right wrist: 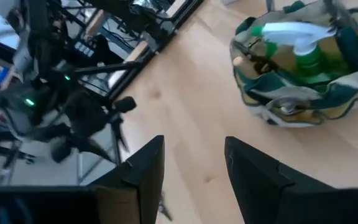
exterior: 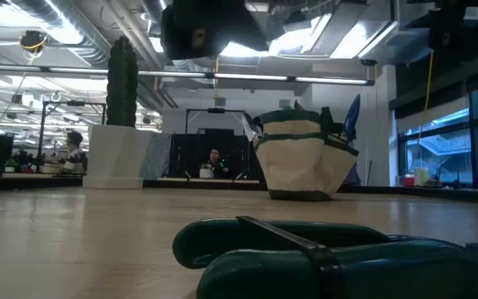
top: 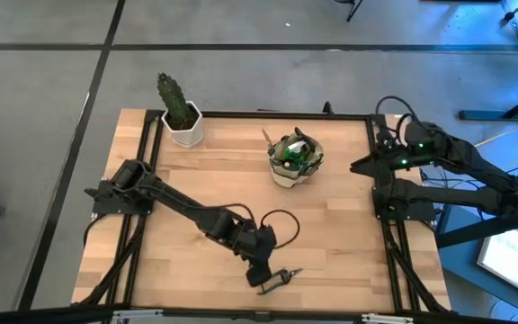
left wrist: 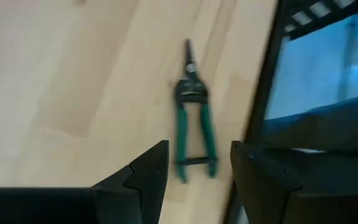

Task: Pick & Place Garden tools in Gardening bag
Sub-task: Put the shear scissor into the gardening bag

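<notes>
Pruning shears (top: 278, 280): green-handled, flat on the table (top: 331, 234) near its front edge. Left pincer (top: 261, 273): fingers apart, well above the shears. Gardening bag (top: 296, 160): mid-table, holding spray bottle (right wrist: 306, 51). Right pincer (right wrist: 191, 171): apart, at the right edge.

On my counter (top: 331, 225): one gardening bag (top: 295, 162), one pair of pruning shears (top: 275, 281) lying outside it, one cactus (top: 174, 101) in one white pot (top: 185, 130). Inside the bag I count one spray bottle (right wrist: 303, 53) and one wooden handle (right wrist: 244, 62); other contents cannot be told apart. My grippers number two: left gripper (top: 261, 274), right gripper (top: 360, 167).
</notes>
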### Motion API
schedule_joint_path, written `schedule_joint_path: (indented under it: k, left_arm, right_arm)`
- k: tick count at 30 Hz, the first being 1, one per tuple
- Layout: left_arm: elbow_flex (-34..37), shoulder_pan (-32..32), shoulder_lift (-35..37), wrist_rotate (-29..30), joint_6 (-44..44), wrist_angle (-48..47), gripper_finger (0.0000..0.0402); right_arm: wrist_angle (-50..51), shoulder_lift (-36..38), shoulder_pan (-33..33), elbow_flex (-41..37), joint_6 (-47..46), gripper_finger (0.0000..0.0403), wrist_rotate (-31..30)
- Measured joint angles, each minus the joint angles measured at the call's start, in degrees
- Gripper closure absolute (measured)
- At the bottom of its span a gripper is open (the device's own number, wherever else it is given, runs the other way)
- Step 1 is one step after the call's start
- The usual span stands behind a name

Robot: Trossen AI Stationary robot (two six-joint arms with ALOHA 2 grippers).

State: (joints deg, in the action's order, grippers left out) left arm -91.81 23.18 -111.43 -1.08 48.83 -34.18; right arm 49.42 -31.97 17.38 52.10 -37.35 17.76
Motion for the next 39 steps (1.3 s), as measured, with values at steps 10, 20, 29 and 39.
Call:
schedule_joint_path:
  k: [10,20,29,39]
  left_arm:
    - [-8.49,4.12,-11.35,5.88,-11.22,-4.03,0.0233]
    - [-18.29,5.44,-19.85,8.27,-16.16,-5.31,0.0233]
    - [-18.29,6.61,-21.47,15.65,-15.75,-8.53,0.0233]
    - [-18.29,8.64,-21.36,16.34,-16.1,-9.92,0.0233]
  right_arm:
    - [-0.27,0.9,-4.9,0.0,-5.61,0.0231,-6.13]
    - [-0.3,0.18,-9.13,0.0,-8.37,0.0232,-12.3]
    - [-0.36,-2.47,-12.72,0.0,-8.74,0.0232,-14.83]
    - [-1.2,-4.9,-16.79,0.02,-11.02,0.0232,-19.41]
